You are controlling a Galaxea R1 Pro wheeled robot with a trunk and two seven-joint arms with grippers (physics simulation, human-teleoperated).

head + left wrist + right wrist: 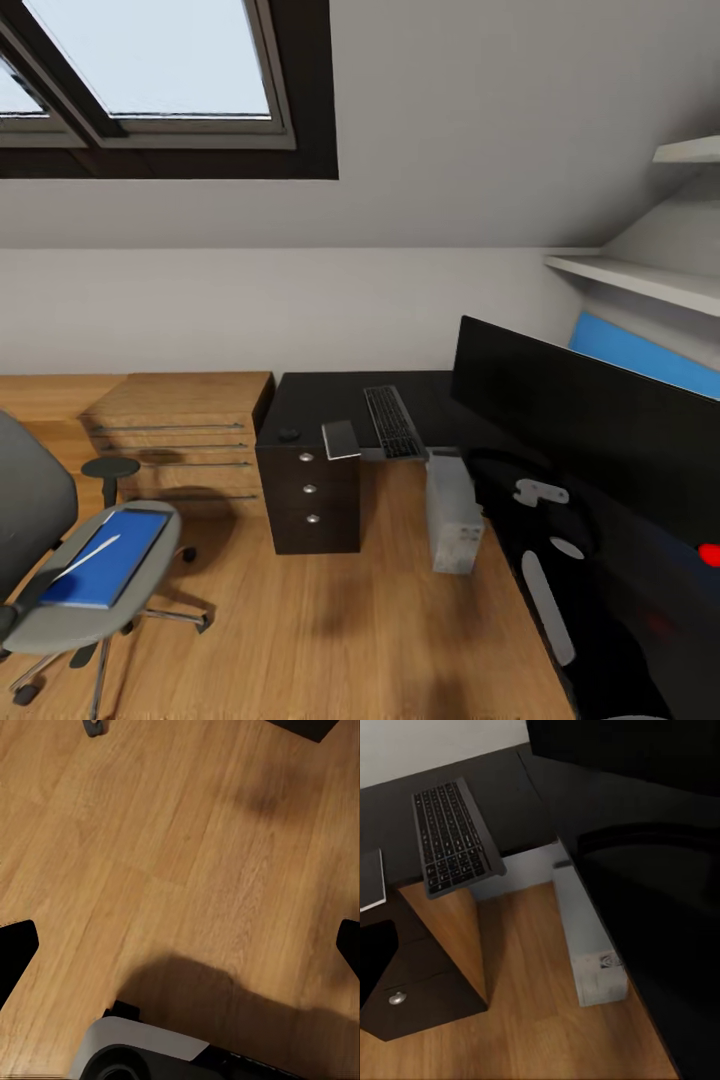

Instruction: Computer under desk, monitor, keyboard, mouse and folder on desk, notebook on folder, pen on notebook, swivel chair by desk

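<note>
Two dark fingertips (pixel 15 949) of the left gripper stand wide apart over bare floor; the right gripper's state cannot be told. The folder (pixel 108 557) lies on the swivel chair (pixel 60 590), pen (pixel 92 556) atop; wooden drawers (pixel 180 440) flank the desk (pixel 330 400).

floor: wood planks (pixel 330 620) | skylight (pixel 150 60) | white wall shelves (pixel 640 280) | wooden drawer unit (pixel 180 430)

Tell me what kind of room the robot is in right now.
Probably an attic bedroom or home office used as a workspace: a skylight sits in a sloped ceiling, a black desk carries a keyboard and a wide monitor, and a grey swivel chair stands on the wooden floor.
</note>
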